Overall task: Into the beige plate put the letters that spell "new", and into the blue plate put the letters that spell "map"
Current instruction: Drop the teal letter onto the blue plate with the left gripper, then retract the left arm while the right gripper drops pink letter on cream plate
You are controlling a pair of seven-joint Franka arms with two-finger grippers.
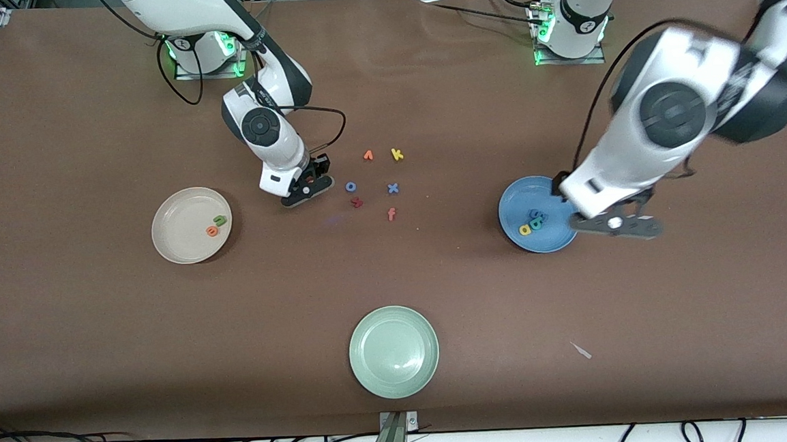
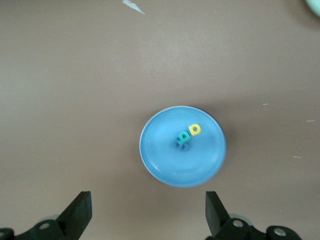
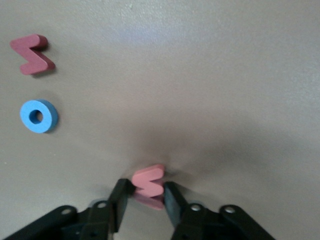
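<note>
1. Nearest the front camera you have the pale green plate (image 1: pixel 393 351), alone on the brown bench (image 1: pixel 100 334); a small pale scrap (image 1: pixel 581 350) lies toward the left arm's end.
2. Next back is the blue plate (image 1: pixel 525 202), toward the left arm's end. In it sit the yellow letter (image 1: pixel 524 229), the teal letter (image 1: pixel 537 222) and the blue "m" (image 1: pixel 535 214), bunched and touching.
3. Your left hand (image 1: pixel 614 224) hangs over the rim of the blue plate and the bench just beside it, released, fingers (image 2: pixel 80 210) spread wide with nothing between them.
4. Level with it, toward the right arm's end, is the beige plate (image 1: pixel 176 241). It holds the orange "e" (image 1: pixel 212 231) and the green letter (image 1: pixel 219 221), just beside each other.
5. Between the plates lies the loose group: an orange-red "f" (image 1: pixel 392 213) nearest, then the dark red letter (image 1: pixel 357 201), the blue "x" (image 1: pixel 393 188) and the blue "o" (image 1: pixel 350 186), then the orange "v" (image 1: pixel 367 155) and yellow "k" (image 1: pixel 397 154) farthest back.
6. Your right hand (image 1: pixel 306 189) is low at the bench beside the blue "o", its fingers (image 3: pixel 121 200) closing on the pink-red letter (image 3: pixel 148 181). The dark red letter and blue "o" lie near but apart from it.
</note>
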